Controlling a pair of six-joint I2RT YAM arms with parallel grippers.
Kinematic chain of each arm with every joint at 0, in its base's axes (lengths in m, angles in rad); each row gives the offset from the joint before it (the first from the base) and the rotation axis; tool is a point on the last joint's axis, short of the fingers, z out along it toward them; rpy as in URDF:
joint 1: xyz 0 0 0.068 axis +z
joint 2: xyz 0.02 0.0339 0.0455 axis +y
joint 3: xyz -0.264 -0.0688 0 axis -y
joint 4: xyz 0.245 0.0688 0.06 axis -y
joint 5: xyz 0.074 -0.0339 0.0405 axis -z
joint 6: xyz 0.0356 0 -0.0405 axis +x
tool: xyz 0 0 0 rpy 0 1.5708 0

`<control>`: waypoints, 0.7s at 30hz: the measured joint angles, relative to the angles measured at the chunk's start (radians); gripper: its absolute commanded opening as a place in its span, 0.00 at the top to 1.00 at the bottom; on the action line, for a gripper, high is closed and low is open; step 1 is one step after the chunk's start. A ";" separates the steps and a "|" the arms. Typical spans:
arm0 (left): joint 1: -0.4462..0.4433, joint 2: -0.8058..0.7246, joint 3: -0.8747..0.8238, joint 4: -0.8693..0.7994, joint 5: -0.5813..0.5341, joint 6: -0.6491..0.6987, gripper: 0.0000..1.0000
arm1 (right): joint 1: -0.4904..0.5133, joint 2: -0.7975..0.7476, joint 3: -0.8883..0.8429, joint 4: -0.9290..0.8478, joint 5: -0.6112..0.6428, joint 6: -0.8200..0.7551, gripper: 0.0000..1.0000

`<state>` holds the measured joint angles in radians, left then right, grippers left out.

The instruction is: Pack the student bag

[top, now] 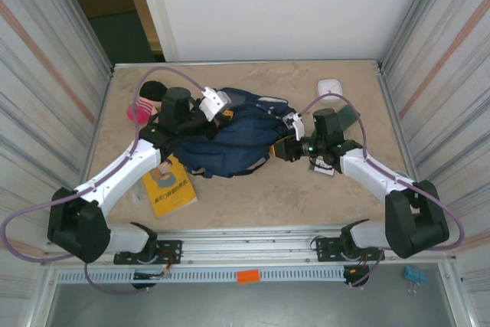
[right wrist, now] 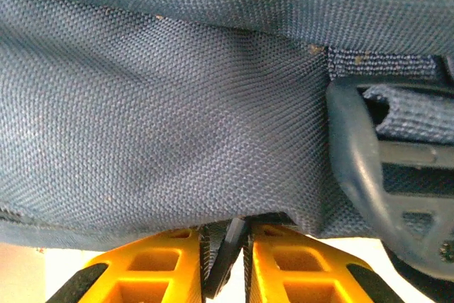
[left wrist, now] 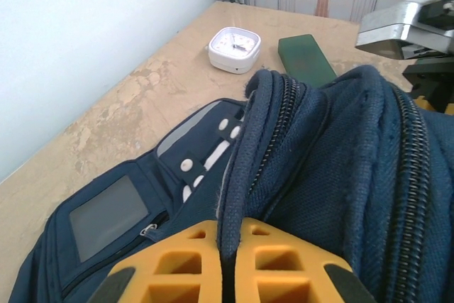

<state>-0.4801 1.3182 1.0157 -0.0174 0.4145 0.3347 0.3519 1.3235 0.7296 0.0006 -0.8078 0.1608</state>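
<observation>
The student bag (top: 230, 143) is laid at the middle of the table (top: 306, 197). A seam beside its zip is clamped in the left gripper (left wrist: 228, 243), and a fold of cloth at the opposite end is held loosely in the right gripper (right wrist: 228, 246). Both holds are thin. If the bag is pulled too hard, the cloth may be dragged out of the fingers, or the bag may be slid onto the yellow book (top: 170, 185) lying just beside it. The opening could also be let sag shut. Print is seen on the book's cover but cannot be read. The pocket patch (left wrist: 110, 218) is blank, and no brand is made out.
</observation>
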 measured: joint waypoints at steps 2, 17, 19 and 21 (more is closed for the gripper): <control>0.000 0.000 -0.003 0.000 0.004 0.000 1.00 | -0.010 0.013 0.002 0.015 -0.009 0.013 0.81; -0.024 -0.035 -0.032 0.014 -0.150 -0.057 1.00 | -0.015 0.014 0.028 -0.023 0.018 0.032 0.99; -0.038 -0.035 -0.032 0.016 -0.201 -0.066 1.00 | 0.005 -0.006 0.034 -0.052 0.047 0.018 0.99; -0.045 -0.034 -0.032 0.019 -0.243 -0.072 1.00 | 0.026 -0.026 0.038 -0.078 0.068 0.010 0.98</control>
<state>-0.5255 1.2839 0.9833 0.0013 0.1715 0.2626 0.3779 1.2976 0.7677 -0.0772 -0.7399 0.1707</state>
